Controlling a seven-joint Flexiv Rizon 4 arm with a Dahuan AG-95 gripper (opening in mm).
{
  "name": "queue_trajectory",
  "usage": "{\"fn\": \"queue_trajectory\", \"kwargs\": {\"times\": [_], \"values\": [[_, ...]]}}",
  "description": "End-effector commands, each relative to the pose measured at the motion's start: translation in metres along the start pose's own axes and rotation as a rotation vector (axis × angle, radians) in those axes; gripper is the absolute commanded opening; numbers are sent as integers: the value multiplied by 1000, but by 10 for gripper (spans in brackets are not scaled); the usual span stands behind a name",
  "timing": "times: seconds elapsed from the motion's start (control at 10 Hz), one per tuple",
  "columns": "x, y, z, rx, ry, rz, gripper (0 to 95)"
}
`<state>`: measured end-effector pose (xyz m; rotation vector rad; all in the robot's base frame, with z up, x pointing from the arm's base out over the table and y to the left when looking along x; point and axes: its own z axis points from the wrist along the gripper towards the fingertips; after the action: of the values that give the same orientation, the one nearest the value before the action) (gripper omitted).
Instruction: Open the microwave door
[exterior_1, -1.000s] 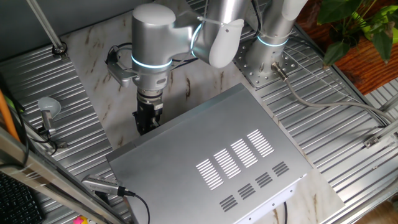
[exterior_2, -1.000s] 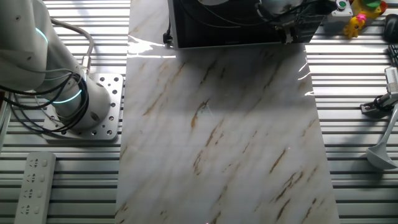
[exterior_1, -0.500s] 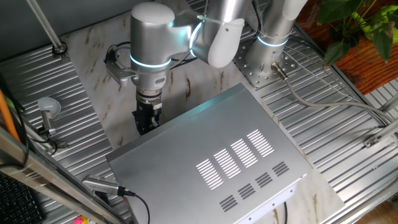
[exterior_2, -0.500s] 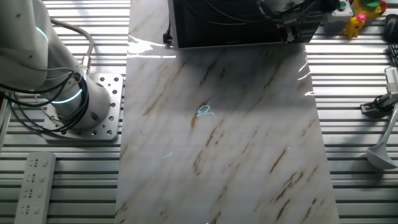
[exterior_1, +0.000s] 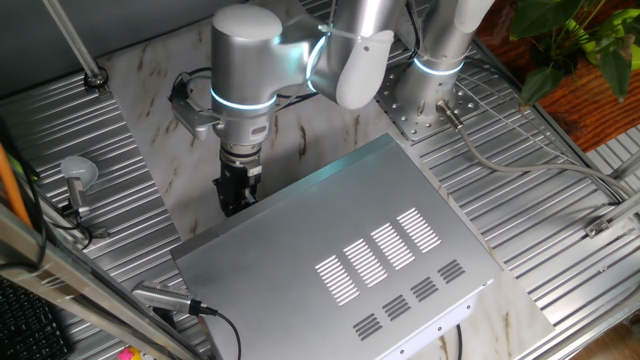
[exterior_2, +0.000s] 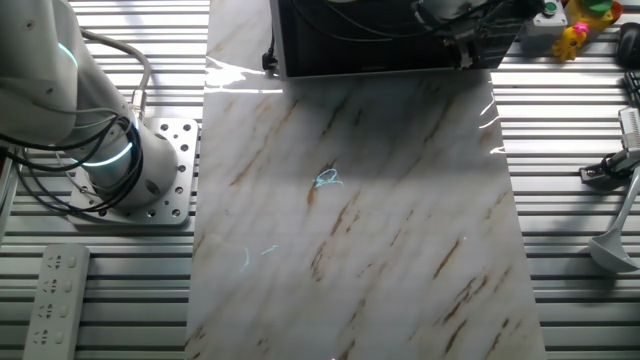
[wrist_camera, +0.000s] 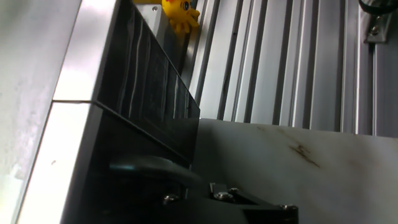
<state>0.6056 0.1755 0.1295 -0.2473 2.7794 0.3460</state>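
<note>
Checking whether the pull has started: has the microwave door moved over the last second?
No. In the other fixed view the microwave door keeps its lower edge on the same line across the marble mat, closed against the microwave.

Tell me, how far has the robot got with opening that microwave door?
Done: the gripper is down at the front edge of the microwave, at one end of the black microwave door. In hand: it sits close against the door, though I cannot tell whether the fingers grip anything. Left: the door looks flat and shut, so the swing open remains.
</note>
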Motion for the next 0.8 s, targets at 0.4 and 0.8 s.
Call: {"fn": "queue_trajectory", "kwargs": {"times": [0.4, 0.8], "values": [[-1, -5, -3, -2, 7, -15, 190], [-1, -6, -2, -20, -3, -3, 190]]}}
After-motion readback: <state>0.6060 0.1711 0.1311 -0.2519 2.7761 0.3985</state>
